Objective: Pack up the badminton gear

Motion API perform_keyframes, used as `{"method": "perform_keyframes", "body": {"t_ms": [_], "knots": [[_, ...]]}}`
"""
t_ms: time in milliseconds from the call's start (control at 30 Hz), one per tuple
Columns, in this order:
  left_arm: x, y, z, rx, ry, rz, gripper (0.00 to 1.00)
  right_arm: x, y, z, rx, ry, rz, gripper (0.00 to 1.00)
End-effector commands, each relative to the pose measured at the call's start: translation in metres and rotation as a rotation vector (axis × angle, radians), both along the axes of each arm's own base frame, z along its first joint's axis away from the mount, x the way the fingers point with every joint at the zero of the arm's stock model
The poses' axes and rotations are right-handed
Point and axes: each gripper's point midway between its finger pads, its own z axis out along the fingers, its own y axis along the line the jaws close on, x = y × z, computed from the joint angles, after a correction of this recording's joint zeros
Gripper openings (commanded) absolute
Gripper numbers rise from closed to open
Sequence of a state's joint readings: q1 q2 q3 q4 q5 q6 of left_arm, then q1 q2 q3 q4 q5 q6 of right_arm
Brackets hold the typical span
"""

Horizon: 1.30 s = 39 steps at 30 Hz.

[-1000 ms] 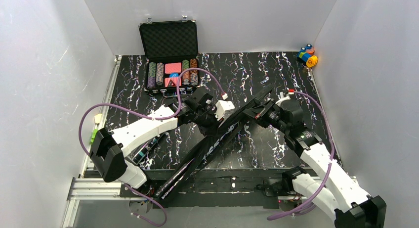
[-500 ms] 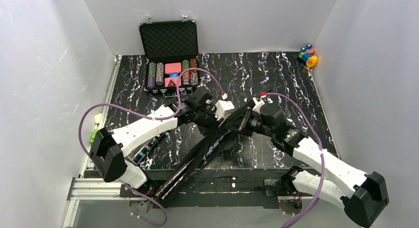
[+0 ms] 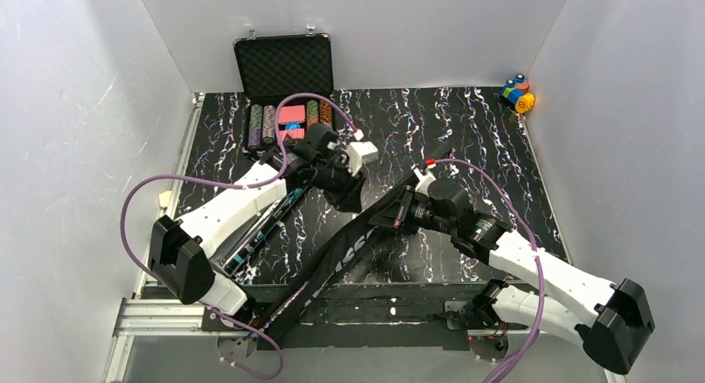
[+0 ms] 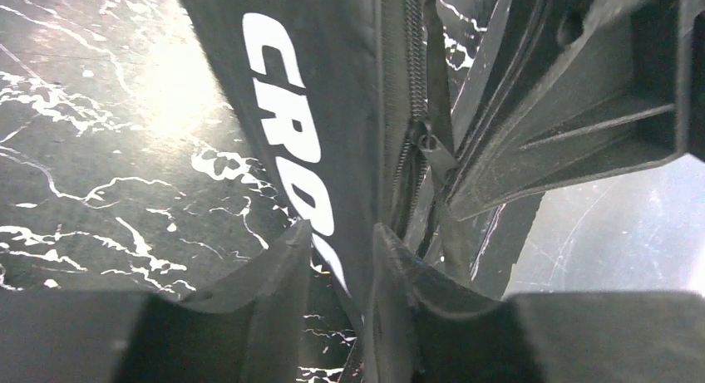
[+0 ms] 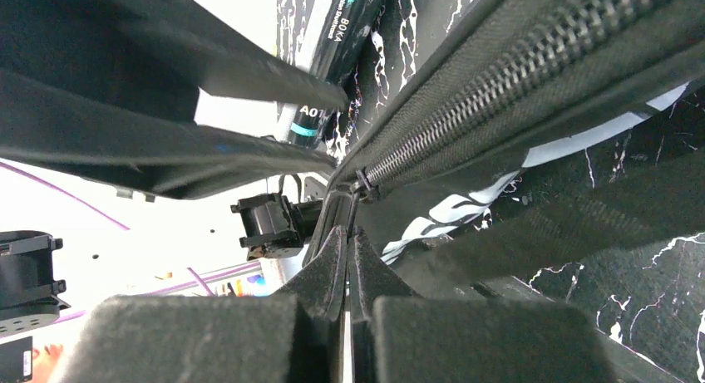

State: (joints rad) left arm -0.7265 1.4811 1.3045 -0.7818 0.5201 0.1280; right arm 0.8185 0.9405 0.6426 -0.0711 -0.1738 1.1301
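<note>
- Both arms have shifted. The left one has swung back toward the poker-chip case (image 3: 283, 67). The right one has slid leftward along the bag (image 3: 357, 246).
- Bag lies diagonally across the table with its lettering up. Its narrow end overhangs the near edge between the arm bases.
- Tube (image 3: 252, 246) lies on the table under the left arm, left of the bag and outside it. It looks still to be packed.
- Rackets and shuttlecocks are not in sight. Cannot tell whether they are inside the bag.
- Left gripper (image 4: 341, 233): jaws parted a little, just off the bag's edge beside the zip. They do not seem to be clamping it.
- Right gripper (image 5: 349, 233): pinched tight on the zip pull (image 5: 356, 202).
- Zip teeth are meshed on one side of the slider, so closing seems to be under way and unfinished.
</note>
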Motion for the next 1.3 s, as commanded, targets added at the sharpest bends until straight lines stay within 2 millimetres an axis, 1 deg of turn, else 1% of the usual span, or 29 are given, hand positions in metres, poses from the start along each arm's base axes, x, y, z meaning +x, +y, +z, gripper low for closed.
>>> {"method": "perform_keyframes", "body": {"t_ms": [0,133,200,267,400,567,700,833,933,1033,1200,1267], "knots": [[0.011,0.001,0.043,-0.13,-0.001,-0.021,0.35,-0.003,0.009,0.01,0.044,-0.025,0.033,0.01],[0.015,-0.002,0.051,-0.158,-0.017,-0.022,0.48,-0.003,0.011,0.005,0.033,-0.015,0.043,0.01],[0.02,-0.007,0.053,-0.166,-0.01,-0.013,0.54,-0.003,0.011,0.005,0.031,-0.016,0.046,0.01],[0.024,-0.014,0.052,-0.178,0.007,-0.021,0.58,-0.002,0.012,0.007,0.03,-0.025,0.049,0.01],[0.034,-0.027,0.037,-0.173,0.062,-0.038,0.59,0.0,0.013,0.011,0.031,-0.042,0.042,0.01],[0.035,-0.034,0.02,-0.161,0.105,-0.067,0.6,0.0,0.014,0.016,0.033,-0.061,0.041,0.01],[0.029,-0.038,0.018,-0.17,0.119,-0.098,0.59,0.001,0.016,0.02,0.033,-0.072,0.044,0.01],[0.019,-0.041,0.017,-0.178,0.146,-0.129,0.54,0.003,0.017,0.023,0.031,-0.079,0.041,0.01],[0.009,-0.041,0.021,-0.191,0.183,-0.165,0.53,0.004,0.018,0.024,0.031,-0.082,0.042,0.01],[0.005,-0.036,0.028,-0.191,0.159,-0.189,0.58,0.003,0.017,0.023,0.029,-0.082,0.042,0.01],[0.009,-0.03,0.041,-0.208,0.133,-0.185,0.63,0.002,0.016,0.019,0.027,-0.076,0.04,0.01],[0.01,-0.03,0.046,-0.221,0.135,-0.183,0.69,0.002,0.016,0.019,0.029,-0.075,0.04,0.01]]}}
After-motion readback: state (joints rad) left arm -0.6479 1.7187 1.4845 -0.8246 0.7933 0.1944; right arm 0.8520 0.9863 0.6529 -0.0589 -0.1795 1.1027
